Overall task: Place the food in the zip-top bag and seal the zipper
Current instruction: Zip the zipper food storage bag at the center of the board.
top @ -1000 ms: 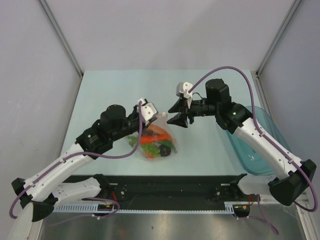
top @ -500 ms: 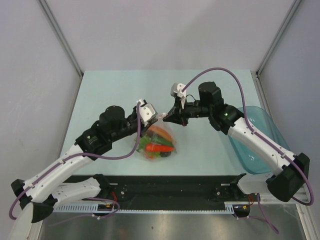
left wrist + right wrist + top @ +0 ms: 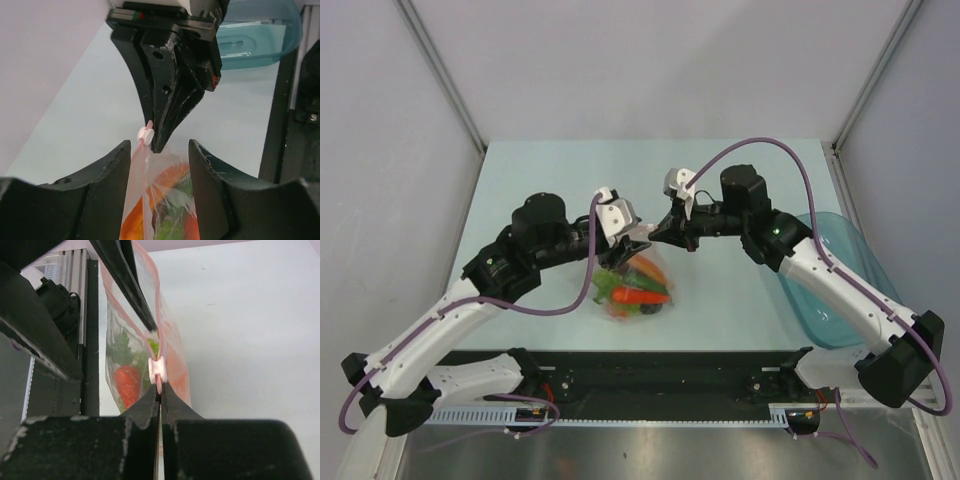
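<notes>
The clear zip-top bag hangs upright over the table, just in front of where the two arms meet. Food shows through it: orange, red and green pieces. My right gripper is shut on the pink-red zipper, just below its white slider. In the left wrist view the right fingers come down onto the bag's top corner beside the slider. My left gripper is open, its fingers standing either side of the bag's top edge.
A teal translucent bowl sits at the table's right edge, behind the right arm, and shows as well in the left wrist view. A black rail runs along the near edge. Grey walls enclose the table.
My right gripper moved left to the bag's mouth and shut on the zipper end. My left gripper, shut a second ago, has opened around the bag's top edge.
</notes>
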Robot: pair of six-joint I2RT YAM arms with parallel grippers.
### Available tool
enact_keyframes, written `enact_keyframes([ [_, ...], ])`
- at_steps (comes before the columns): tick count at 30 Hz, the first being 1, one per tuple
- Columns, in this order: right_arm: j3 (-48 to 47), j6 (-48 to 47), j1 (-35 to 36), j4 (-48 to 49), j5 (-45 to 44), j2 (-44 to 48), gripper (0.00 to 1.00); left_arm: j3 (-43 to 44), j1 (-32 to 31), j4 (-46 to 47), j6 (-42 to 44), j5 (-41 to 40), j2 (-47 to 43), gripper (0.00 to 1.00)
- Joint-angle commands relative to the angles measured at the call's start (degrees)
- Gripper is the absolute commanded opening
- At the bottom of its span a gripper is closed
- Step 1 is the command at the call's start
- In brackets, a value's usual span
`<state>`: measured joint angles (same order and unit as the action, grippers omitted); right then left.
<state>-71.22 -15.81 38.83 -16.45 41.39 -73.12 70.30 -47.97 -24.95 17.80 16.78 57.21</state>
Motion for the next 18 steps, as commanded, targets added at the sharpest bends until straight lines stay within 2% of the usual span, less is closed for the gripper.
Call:
enact_keyframes([
  [1, -0.41, -2.99, 0.55, 1.07, -0.08, 2.72, 0.0, 3.35, 0.24, -2.56, 1.54, 5.9, 3.43, 0.55],
  [13, 0.99, -6.07, 1.16, -0.25, 0.19, 4.3, 0.0, 4.14, 0.5, -0.1, 2.32, 4.14, 5.02, 0.5],
  [18, 1.96, -6.95, 1.25, -0.08, 0.27, 5.01, 0.0, 5.1, 1.91, -1.84, 4.78, 6.33, 5.54, 0.49],
])
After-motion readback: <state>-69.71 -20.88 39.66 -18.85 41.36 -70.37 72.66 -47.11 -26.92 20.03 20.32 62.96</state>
